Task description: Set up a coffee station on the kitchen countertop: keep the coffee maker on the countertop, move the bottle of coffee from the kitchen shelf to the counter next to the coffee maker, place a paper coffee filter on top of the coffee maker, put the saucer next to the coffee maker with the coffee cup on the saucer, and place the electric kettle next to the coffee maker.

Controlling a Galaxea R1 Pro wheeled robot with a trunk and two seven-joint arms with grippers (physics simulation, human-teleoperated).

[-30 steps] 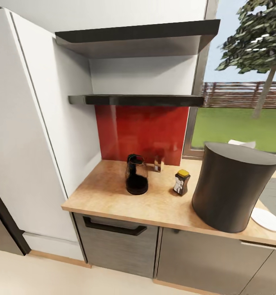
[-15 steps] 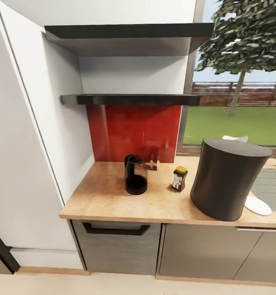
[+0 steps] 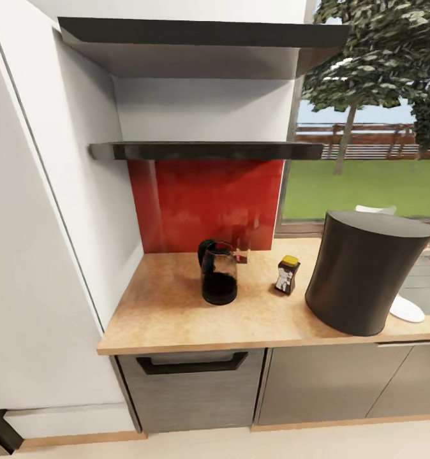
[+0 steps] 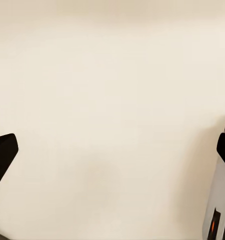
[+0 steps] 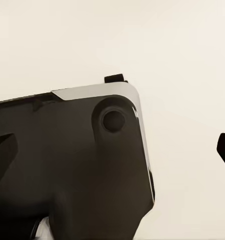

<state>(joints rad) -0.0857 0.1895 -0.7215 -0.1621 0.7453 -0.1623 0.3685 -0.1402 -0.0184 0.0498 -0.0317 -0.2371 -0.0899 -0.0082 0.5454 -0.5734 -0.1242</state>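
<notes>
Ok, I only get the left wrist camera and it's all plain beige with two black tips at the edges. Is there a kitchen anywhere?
Observer: Yes. The head view faces a wooden countertop with a dark glass kettle standing on it.
Operator: Is the coffee bottle there too?
Observer: Yes, a small yellow-lidded coffee bottle stands between the kettle and the big dark coffee maker.
Operator: And a plate?
Observer: A white saucer lies on the countertop, on the coffee maker's other side.
</notes>
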